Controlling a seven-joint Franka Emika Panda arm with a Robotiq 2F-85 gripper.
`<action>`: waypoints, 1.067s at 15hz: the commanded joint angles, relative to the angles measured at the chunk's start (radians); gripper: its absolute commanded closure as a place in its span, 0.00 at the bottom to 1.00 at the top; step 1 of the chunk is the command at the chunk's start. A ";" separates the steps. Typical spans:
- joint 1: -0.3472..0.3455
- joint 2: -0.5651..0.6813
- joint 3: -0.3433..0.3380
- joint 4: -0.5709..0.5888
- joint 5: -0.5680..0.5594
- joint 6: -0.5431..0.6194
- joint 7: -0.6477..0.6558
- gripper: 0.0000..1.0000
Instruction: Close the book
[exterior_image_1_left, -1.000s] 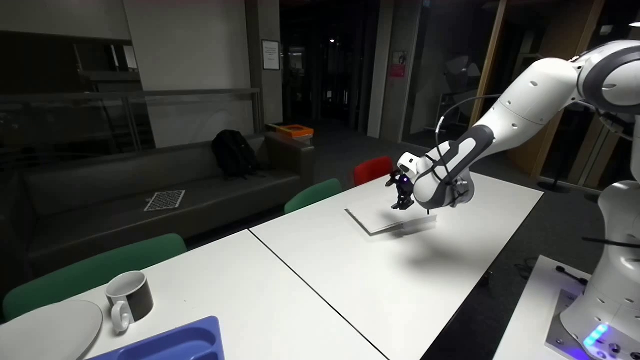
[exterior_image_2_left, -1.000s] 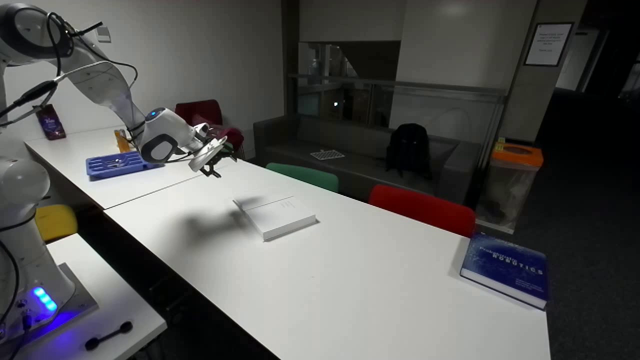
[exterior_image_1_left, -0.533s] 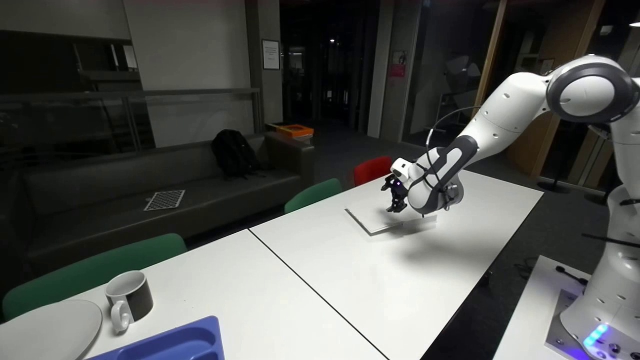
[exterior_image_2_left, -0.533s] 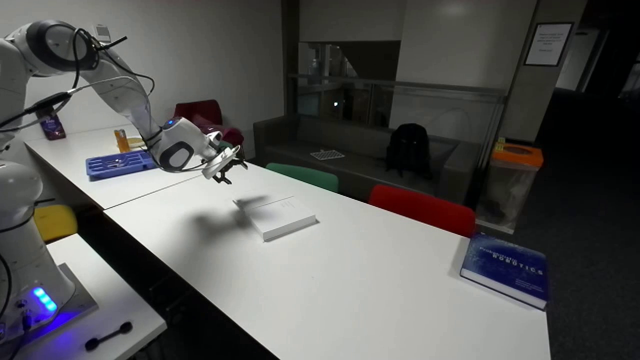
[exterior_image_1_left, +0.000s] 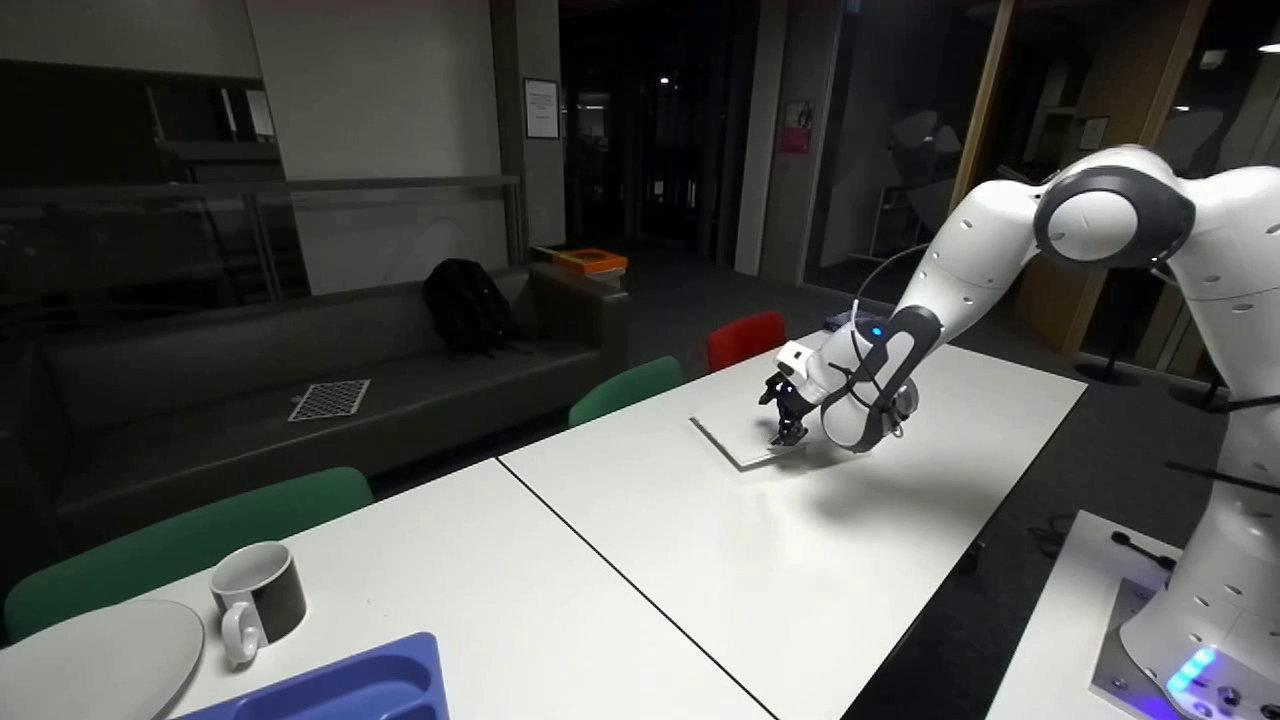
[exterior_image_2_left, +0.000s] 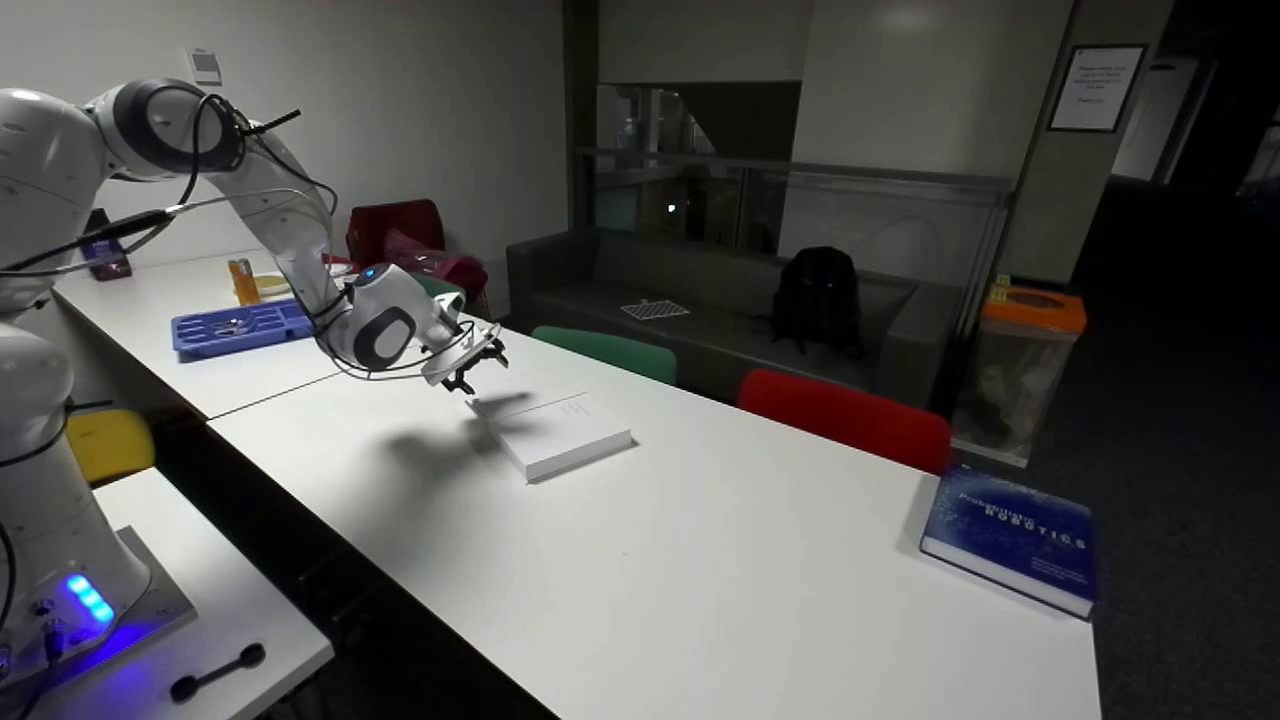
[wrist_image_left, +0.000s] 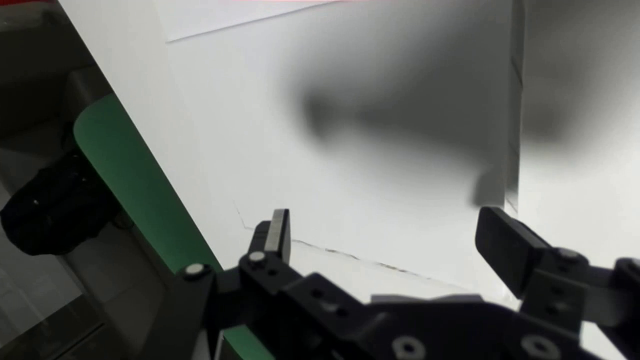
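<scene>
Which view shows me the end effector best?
The wrist view: it shows the end effector large and plainly open, though cut off at the bottom. Both exterior views show it small and dark, near the white book.

Dark sofa (exterior_image_2_left: 715, 325) before railing (exterior_image_2_left: 790, 167); red chair (exterior_image_2_left: 845, 418) at white table (exterior_image_2_left: 750, 570).

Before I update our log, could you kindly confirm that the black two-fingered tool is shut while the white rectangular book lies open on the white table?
Not quite: the tool is open, its fingers apart in the wrist view. The white rectangular book does lie open on the white table.
</scene>
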 joint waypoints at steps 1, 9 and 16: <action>-0.030 0.027 -0.006 0.023 -0.099 0.000 0.088 0.00; -0.009 0.029 -0.050 0.011 -0.163 -0.014 0.167 0.00; -0.003 0.008 -0.051 -0.017 -0.179 -0.023 0.179 0.00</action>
